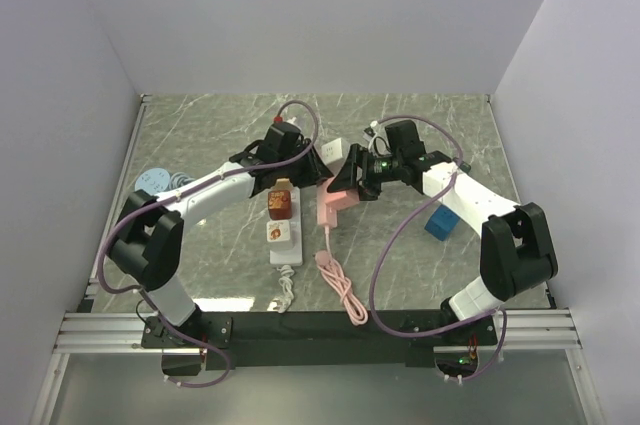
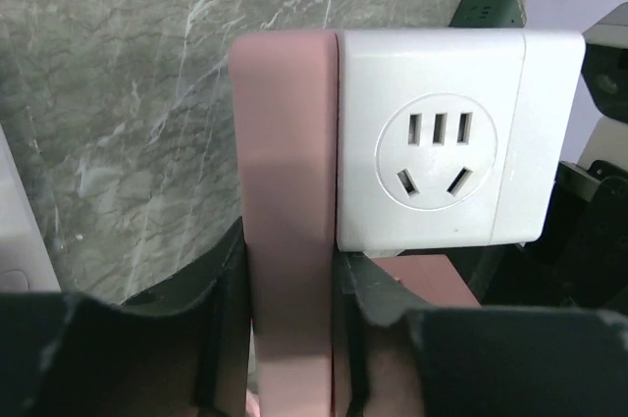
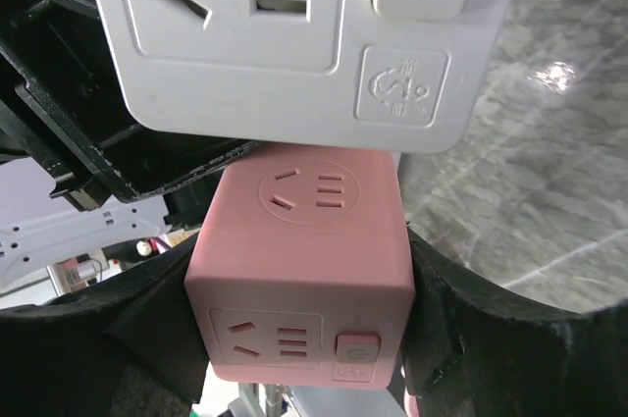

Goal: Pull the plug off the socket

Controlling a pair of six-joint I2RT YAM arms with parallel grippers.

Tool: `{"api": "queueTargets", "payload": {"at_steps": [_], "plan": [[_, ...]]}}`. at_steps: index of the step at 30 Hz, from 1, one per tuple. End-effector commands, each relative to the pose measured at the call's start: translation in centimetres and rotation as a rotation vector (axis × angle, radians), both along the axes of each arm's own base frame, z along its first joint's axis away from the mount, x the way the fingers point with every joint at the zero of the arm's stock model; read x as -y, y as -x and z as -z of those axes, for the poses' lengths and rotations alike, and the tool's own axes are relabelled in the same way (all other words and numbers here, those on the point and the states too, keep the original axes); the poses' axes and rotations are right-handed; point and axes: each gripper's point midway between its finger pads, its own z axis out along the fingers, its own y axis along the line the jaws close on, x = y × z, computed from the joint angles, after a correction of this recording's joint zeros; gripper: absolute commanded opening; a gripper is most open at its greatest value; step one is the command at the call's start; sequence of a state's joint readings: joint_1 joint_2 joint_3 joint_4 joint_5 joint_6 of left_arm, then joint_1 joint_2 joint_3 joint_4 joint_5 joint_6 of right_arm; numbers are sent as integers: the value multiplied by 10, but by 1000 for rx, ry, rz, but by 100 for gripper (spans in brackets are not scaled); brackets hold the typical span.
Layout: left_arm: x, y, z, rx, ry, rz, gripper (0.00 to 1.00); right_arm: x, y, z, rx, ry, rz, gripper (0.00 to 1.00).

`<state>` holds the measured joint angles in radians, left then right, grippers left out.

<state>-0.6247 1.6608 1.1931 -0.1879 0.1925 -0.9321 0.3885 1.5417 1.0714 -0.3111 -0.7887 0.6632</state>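
A white cube adapter sits flush against the side of a long pink power strip. My left gripper (image 2: 289, 285) is shut on the power strip, one black finger on each broad face. Right under the white cube (image 3: 294, 34) is a pink cube adapter (image 3: 304, 260), and my right gripper (image 3: 304, 289) is shut on its two sides. From above, both grippers meet mid-table, the left gripper (image 1: 315, 167) next to the right gripper (image 1: 352, 185), with the pink cube (image 1: 332, 207) just below them. The adapters' pins are hidden.
A pink cable (image 1: 340, 285) trails from the pink power strip toward the near edge. A white power strip (image 1: 284, 245) carrying a brown adapter (image 1: 281, 203) lies just left of it. A blue block (image 1: 440, 223) sits at the right and a blue disc (image 1: 155, 180) at the far left.
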Motion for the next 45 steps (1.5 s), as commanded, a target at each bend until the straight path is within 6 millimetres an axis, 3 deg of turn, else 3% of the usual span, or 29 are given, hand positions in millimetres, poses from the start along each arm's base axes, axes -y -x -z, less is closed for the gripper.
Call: {"api": "queueTargets", "payload": {"at_steps": [1,2,6,7,9,10,11,12,13,20,26,27,30,34,36,38,39,40,42,43,44,45], "plan": [[9,8,6,7,-38,51,1,2,-10,-48,140,-81,-23,0],[6,8,8,8,-56,46,1,8,-14,-47,141,-68,-2,0],[-11,7,22,4,-126,13,1,68,-37,-48,147,-53,167,0],[-15,8,29,-11,-138,9,1,98,-49,-56,175,-58,259,0],[-18,7,35,-13,-139,5,1,118,-53,-66,193,-75,320,0],[-19,8,40,-24,-144,4,1,146,-64,-65,186,-51,414,0],[-17,7,40,-21,-136,12,1,155,-68,-63,196,-9,435,0],[-15,8,45,-32,-136,17,1,158,-73,-72,218,7,438,0],[-13,6,45,-33,-134,23,0,164,-75,-62,188,56,454,0],[-1,-1,45,-36,-132,70,1,195,-87,-44,123,287,484,0],[8,-7,44,-35,-143,116,1,169,-71,-40,164,332,359,0],[10,-9,41,-29,-136,124,1,155,-61,-38,172,370,303,0],[14,-9,46,-43,-141,148,1,156,-58,-42,240,458,294,0],[15,-6,51,-52,-144,177,1,170,-63,-55,313,482,358,0],[15,-3,52,-58,-147,187,1,167,-65,-67,355,437,354,0],[14,-3,49,-52,-144,190,1,179,-73,-65,350,469,426,0],[14,-2,49,-49,-143,189,1,201,-81,-58,333,578,522,0],[14,-2,46,-45,-135,187,1,212,-85,-52,299,616,581,0],[17,-1,35,-29,-106,189,1,240,-94,-27,178,764,678,0],[19,-1,28,-21,-90,192,1,261,-100,-28,151,851,749,0],[20,0,24,-18,-75,198,1,270,-104,-4,69,915,751,0],[23,1,17,-12,-55,201,1,276,-99,3,11,952,775,0]]}}
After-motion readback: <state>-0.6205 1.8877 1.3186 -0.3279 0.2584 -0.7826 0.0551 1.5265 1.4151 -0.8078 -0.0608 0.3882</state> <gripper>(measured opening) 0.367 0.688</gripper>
